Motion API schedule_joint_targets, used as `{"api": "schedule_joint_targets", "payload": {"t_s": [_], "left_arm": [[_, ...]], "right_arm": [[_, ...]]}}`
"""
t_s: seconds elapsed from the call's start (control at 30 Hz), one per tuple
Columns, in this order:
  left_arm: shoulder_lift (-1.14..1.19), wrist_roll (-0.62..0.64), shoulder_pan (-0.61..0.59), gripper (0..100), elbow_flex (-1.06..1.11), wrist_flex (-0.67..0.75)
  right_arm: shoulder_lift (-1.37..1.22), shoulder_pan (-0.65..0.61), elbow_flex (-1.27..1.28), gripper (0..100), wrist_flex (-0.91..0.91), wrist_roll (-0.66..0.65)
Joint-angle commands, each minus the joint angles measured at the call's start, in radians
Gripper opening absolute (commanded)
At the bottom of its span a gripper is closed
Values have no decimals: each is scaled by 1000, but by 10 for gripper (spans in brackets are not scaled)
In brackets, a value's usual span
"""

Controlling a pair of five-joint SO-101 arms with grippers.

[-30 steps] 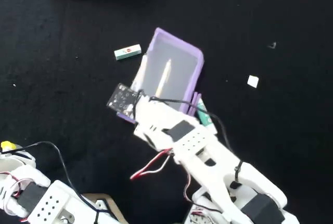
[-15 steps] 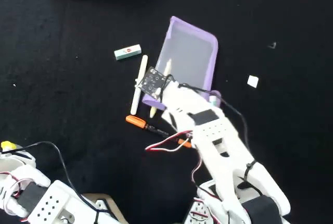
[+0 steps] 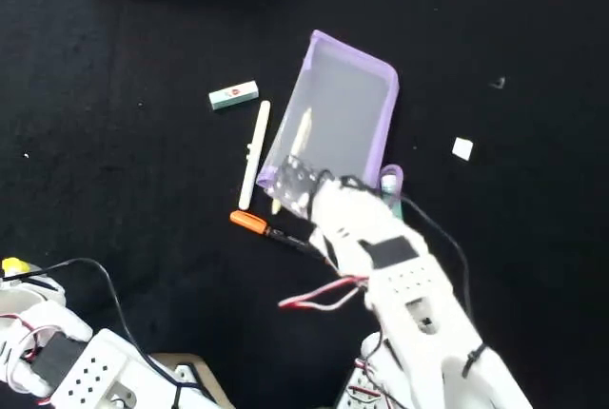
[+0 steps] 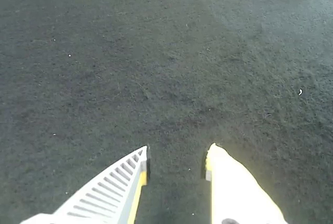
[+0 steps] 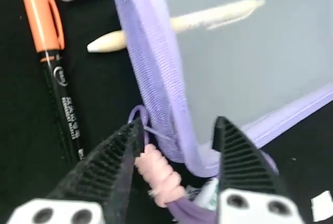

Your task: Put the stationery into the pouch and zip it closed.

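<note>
Now, compared with a second ago, the pouch (image 3: 343,114) lies swung rightward at upper centre of the high view. This uncovers one white pen (image 3: 253,154) and one orange marker (image 3: 249,222) to its left, so loading has barely begun. One pencil (image 3: 297,143) shows through the pouch, one end protruding. One eraser (image 3: 234,95) lies upper left. The right claw (image 5: 177,125) gapes wide astride the pouch's lower corner and one pink zip pull (image 5: 156,174). The left claw (image 4: 176,160), narrowly parted, hovers over the bench (image 4: 156,52).

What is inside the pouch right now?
One cream pencil shows through the clear panel of the pouch, one end poking out past its purple edge. The right hand covers the near corner in the high view; anything there is hidden.
</note>
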State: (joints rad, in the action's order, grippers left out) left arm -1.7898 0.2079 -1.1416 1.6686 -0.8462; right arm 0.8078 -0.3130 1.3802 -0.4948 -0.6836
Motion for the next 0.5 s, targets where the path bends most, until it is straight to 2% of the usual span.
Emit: {"api": "schedule_joint_targets", "payload": {"t_s": [0.0, 0.17, 0.47], "left_arm": [[-5, 3, 2, 196, -4, 5], [-5, 3, 2, 196, -4, 5], [-5, 3, 2, 196, -4, 5]], "right_arm": [[28, 35, 50, 269, 133, -8], [27, 100, 68, 269, 256, -11], [27, 114, 156, 269, 410, -138]]}}
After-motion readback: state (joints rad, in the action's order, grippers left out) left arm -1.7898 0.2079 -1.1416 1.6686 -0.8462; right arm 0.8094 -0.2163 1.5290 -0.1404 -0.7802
